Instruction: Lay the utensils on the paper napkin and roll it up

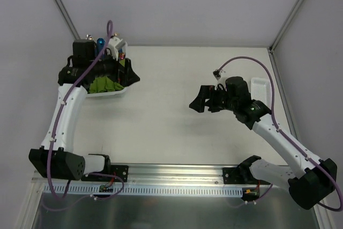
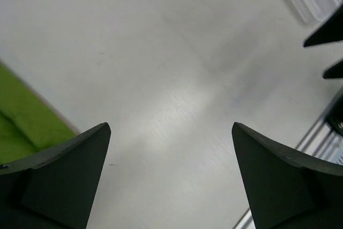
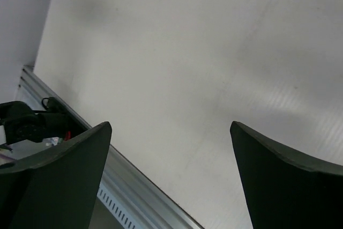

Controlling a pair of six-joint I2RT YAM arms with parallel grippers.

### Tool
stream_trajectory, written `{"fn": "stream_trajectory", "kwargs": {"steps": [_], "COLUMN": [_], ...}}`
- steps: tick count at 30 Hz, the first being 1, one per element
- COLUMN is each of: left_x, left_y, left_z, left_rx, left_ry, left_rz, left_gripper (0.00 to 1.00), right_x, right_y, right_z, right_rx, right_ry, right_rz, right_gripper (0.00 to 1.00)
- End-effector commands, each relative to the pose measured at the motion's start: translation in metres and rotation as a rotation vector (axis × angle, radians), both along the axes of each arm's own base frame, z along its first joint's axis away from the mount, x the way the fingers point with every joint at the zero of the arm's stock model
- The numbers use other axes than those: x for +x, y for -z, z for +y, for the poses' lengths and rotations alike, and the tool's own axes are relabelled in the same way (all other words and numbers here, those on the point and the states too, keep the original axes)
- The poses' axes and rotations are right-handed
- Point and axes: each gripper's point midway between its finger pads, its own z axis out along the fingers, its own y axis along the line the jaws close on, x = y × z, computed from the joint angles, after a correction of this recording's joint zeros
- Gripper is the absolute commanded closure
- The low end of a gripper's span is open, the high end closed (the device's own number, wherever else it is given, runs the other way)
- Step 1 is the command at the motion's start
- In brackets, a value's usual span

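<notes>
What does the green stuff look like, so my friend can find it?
On the pale table, find the far left corner, where a shallow white tray sits beneath the left arm's black hand. The bunched olive-green paper lies in the tray's near part. It is the only green thing there; its neighbours are black robot parts and a small blue piece.

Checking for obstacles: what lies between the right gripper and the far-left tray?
The left gripper's fingers; otherwise the top view shows only bare table between the right gripper and that tray.
</notes>
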Motion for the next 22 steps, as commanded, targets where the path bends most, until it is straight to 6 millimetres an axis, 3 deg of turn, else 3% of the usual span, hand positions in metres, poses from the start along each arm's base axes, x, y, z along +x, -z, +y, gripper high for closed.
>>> {"fn": "stream_trajectory", "kwargs": {"steps": [1, 5, 6, 8, 9, 16, 22], "left_x": [-0.025, -0.041, -0.047, -0.048, -0.053, -0.055, -0.054], "left_y": [0.031, 0.064, 0.081, 0.091, 0.107, 0.141, 0.139], "left_z": [-0.02, -0.025, -0.024, -0.022, -0.02, -0.006, -0.011], "left_rx": [0.062, 0.033, 0.041, 0.05, 0.055, 0.114, 0.083], "left_ry": [0.078, 0.102, 0.106, 0.096, 0.088, 0.014, 0.016], "left_rz": [0.01, 0.108, 0.143, 0.132, 0.161, 0.179, 0.169], "left_gripper": [0.01, 0.01, 0.01, 0.01, 0.01, 0.01, 0.01], "right_x": [0.003, 0.002, -0.001, 0.002, -0.001, -0.01, -0.011], "right_y": [0.003, 0.023, 0.029, 0.041, 0.05, 0.075, 0.08], "right_z": [-0.033, -0.06, -0.067, -0.084, -0.09, -0.109, -0.109], "right_rx": [-0.173, -0.308, -0.334, -0.419, -0.444, -0.501, -0.501], "right_ry": [0.054, 0.105, 0.118, 0.163, 0.17, 0.215, 0.207], "right_rz": [-0.069, -0.083, -0.08, -0.097, -0.087, -0.078, -0.078], "right_gripper": [0.01, 0.01, 0.01, 0.01, 0.01, 0.01, 0.01]}}
